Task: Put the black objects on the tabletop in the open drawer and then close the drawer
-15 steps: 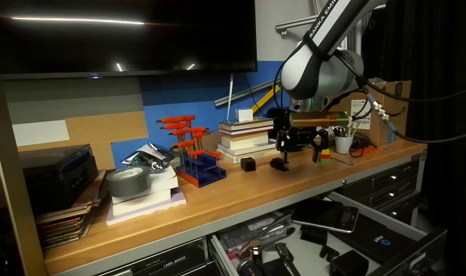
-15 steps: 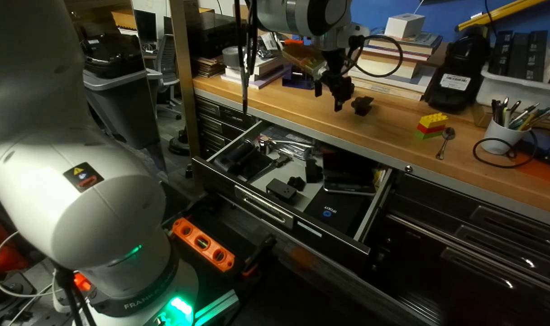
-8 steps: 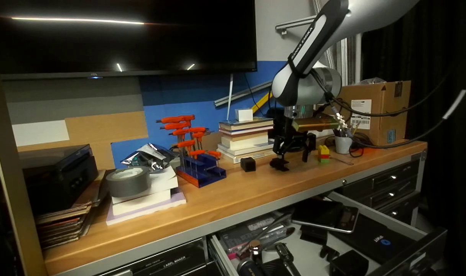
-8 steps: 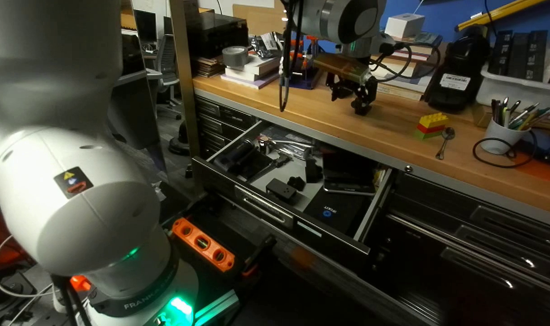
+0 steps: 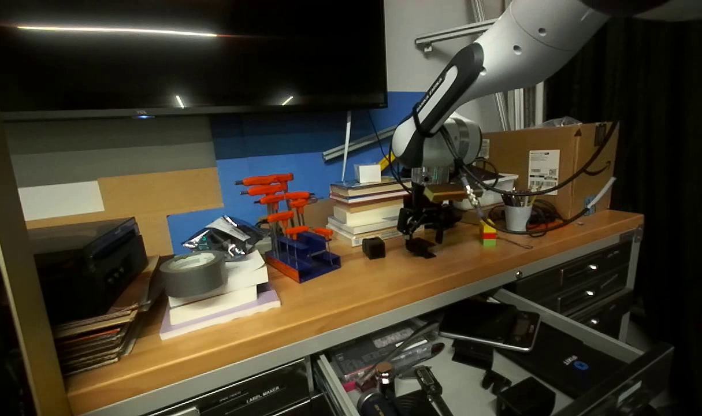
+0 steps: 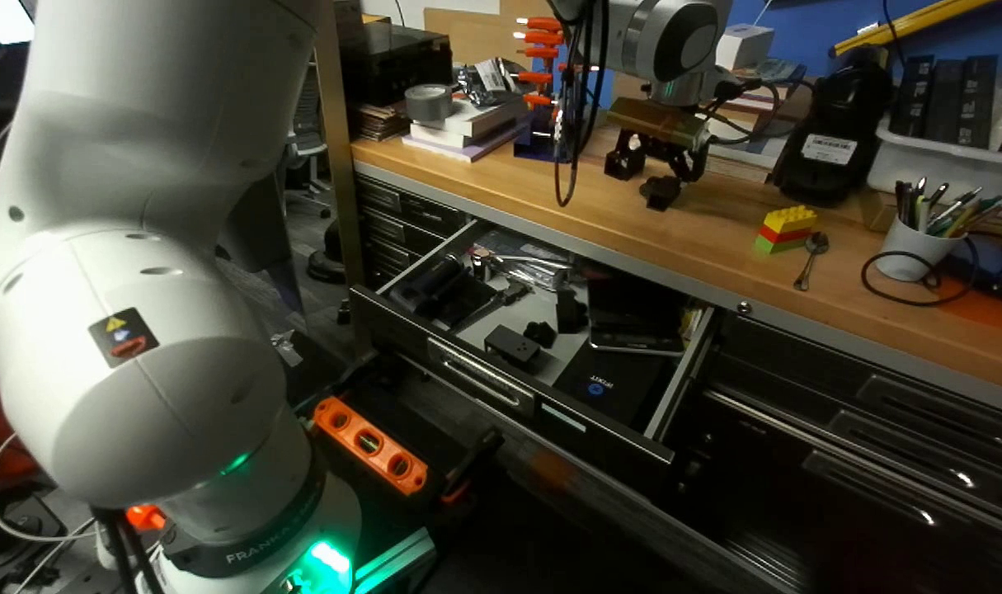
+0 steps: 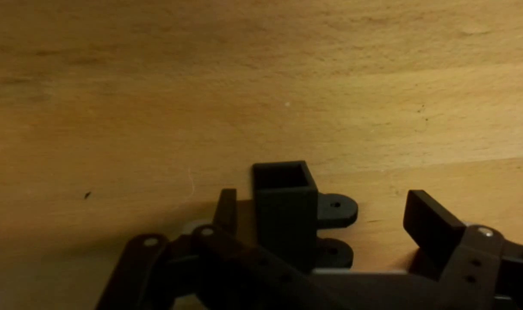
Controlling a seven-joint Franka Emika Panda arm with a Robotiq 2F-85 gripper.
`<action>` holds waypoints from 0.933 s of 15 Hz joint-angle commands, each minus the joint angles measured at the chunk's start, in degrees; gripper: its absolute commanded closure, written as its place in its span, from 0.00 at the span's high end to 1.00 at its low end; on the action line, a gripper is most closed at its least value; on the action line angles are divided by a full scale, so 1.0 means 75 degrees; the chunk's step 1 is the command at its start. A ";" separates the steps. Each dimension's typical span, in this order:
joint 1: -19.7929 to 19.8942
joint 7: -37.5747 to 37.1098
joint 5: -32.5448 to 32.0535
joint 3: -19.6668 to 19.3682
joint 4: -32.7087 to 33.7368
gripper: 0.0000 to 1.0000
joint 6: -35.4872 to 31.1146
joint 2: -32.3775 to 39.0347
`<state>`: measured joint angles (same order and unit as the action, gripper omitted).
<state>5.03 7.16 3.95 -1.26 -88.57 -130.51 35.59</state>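
Observation:
On the wooden tabletop point(image 5: 351, 289) stands a black bracket-like block point(image 7: 285, 224) with a square hollow and two rounded, holed tabs. My gripper point(image 7: 328, 211) is open and low over it. In the wrist view the block lies between the spread fingers, nearer the left one, with a gap on each side; its lower end is hidden by the gripper. Both exterior views show this block point(image 5: 421, 248) under the fingers. A small black cube point(image 5: 374, 248) sits apart, nearer the hex-key rack. Below the table edge the drawer point(image 6: 501, 384) is pulled out, with several dark items inside.
Stacked books point(image 5: 368, 214) stand behind the block, and a blue rack with red-orange hex keys point(image 5: 304, 254) stands beyond the cube. A toy-brick stack point(image 6: 787, 229), a spoon point(image 6: 810, 262) and a pen cup point(image 6: 917, 247) are on the gripper's other side.
My gripper has moved over the black block, leftward in an exterior view and rightward in an exterior view from the opposite side, coming lower. Its fingers have stayed open; block, cube and drawer have not moved.

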 commanded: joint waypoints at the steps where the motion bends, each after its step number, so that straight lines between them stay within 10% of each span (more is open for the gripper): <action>1: 0.0172 0.0211 0.0007 0.0116 0.1256 1.00 0.0541 0.0771; 14: 0.0110 0.0054 -0.0387 -0.0072 0.2775 1.00 0.1451 0.1711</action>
<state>6.09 8.01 2.71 -1.34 -72.45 -123.43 46.58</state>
